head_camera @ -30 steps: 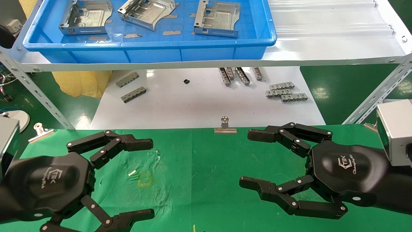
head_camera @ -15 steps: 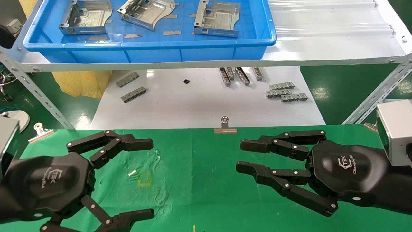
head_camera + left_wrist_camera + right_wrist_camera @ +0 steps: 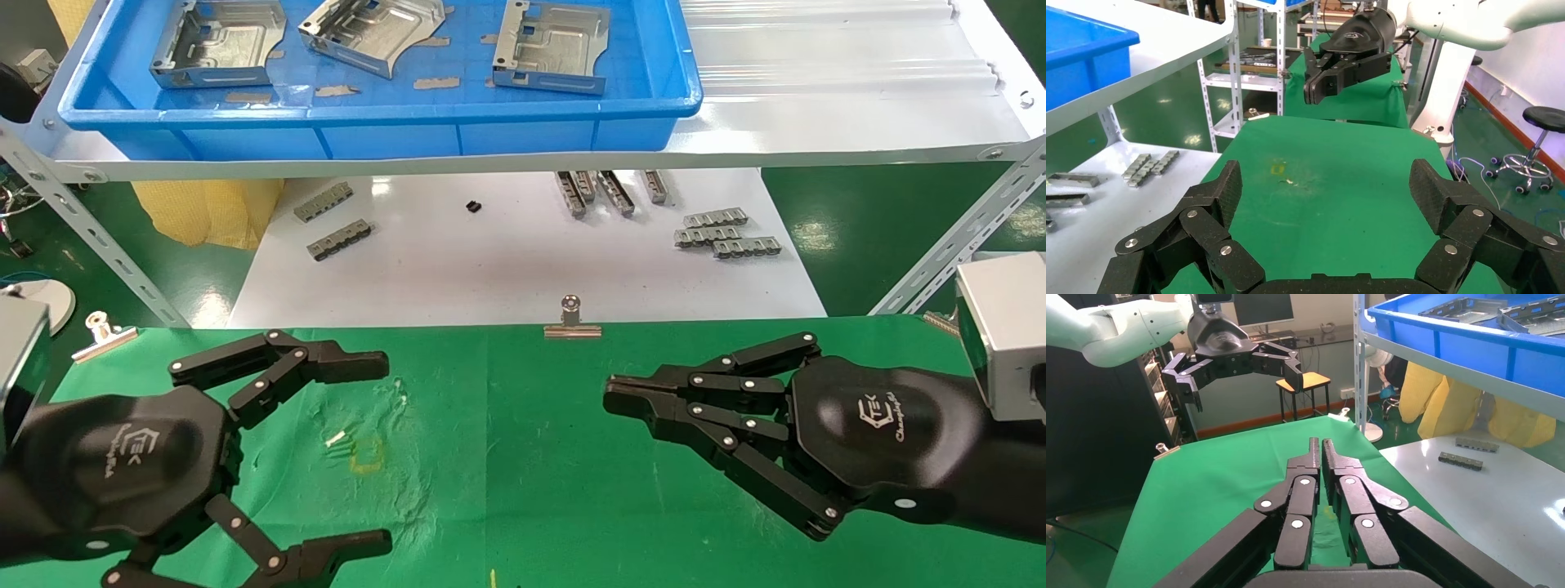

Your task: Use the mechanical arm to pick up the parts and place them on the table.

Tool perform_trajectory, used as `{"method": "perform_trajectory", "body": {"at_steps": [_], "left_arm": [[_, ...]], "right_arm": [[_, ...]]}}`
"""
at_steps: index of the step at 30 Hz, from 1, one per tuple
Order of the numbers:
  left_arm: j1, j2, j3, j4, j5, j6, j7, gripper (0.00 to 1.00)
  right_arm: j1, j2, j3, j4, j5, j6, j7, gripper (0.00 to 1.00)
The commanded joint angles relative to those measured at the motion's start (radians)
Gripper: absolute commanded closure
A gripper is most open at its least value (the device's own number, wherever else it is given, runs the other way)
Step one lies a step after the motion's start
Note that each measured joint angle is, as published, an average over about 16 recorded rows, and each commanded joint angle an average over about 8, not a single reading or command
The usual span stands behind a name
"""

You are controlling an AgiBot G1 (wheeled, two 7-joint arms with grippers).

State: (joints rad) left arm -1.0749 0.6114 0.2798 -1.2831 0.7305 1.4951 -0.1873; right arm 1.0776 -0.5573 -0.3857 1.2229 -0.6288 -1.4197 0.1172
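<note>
Parts [image 3: 546, 45] lie in the blue bin [image 3: 392, 131] (shelf-high); right gripper [image 3: 621, 396] jaws closed empty, left gripper [image 3: 380, 449] jaws wide.

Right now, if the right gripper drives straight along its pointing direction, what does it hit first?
Probably the left gripper. The right gripper, fingers shut and empty, points across the green table toward the robot's left, held above the cloth. In the right wrist view the open left gripper sits roughly ahead; depth and height are unclear, so it may pass clear.
</note>
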Motion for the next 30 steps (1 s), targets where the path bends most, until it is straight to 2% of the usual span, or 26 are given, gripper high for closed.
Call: {"method": "perform_trajectory", "body": {"at_steps": [1, 14, 19, 21, 22, 27, 29, 30], "left_arm": [[0.000, 0.000, 0.000, 0.000, 0.000, 0.000, 0.000, 0.00], [-0.002, 0.001, 0.000, -0.001, 0.000, 0.000, 0.001, 0.00], [-0.059, 0.022, 0.009, 0.009, 0.021, 0.001, -0.004, 0.00], [-0.117, 0.040, 0.020, 0.029, 0.054, -0.005, -0.009, 0.00], [-0.156, 0.052, 0.028, 0.045, 0.076, -0.009, -0.014, 0.00], [-0.393, 0.137, 0.083, 0.200, 0.215, -0.035, -0.044, 0.00], [-0.489, 0.185, 0.104, 0.298, 0.263, -0.046, -0.047, 0.00], [-0.535, 0.210, 0.115, 0.354, 0.288, -0.055, -0.043, 0.00]], "right_arm": [[0.000, 0.000, 0.000, 0.000, 0.000, 0.000, 0.000, 1.00], [0.000, 0.000, 0.000, 0.000, 0.000, 0.000, 0.000, 1.00], [0.000, 0.000, 0.000, 0.000, 0.000, 0.000, 0.000, 0.99], [0.000, 0.000, 0.000, 0.000, 0.000, 0.000, 0.000, 0.90], [0.000, 0.000, 0.000, 0.000, 0.000, 0.000, 0.000, 0.81], [0.000, 0.000, 0.000, 0.000, 0.000, 0.000, 0.000, 0.20], [0.000, 0.000, 0.000, 0.000, 0.000, 0.000, 0.000, 0.05], [0.000, 0.000, 0.000, 0.000, 0.000, 0.000, 0.000, 0.00]]}}
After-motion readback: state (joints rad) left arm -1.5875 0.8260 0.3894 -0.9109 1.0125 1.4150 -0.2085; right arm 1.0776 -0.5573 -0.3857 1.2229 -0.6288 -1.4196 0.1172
